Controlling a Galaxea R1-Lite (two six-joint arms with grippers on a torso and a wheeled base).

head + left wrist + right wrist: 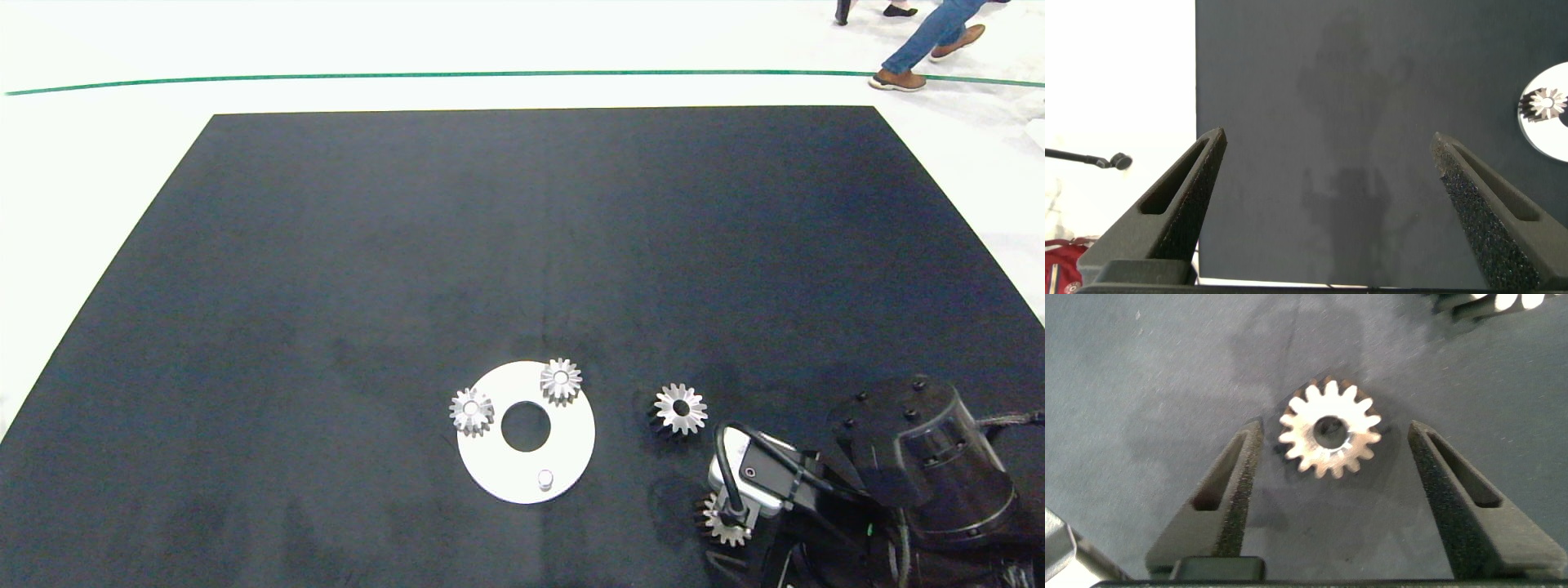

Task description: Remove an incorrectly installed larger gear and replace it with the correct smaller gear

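I see a black worktop on white floor. My right gripper straddles the smaller gear, fingers wide, untouching; left gripper gapes, empty.

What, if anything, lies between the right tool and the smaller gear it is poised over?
Nothing visible. The right tool is open, its fingers either side of the smaller gear, with only bare mat between. The larger gear lies apart on the mat, beside the white disc.
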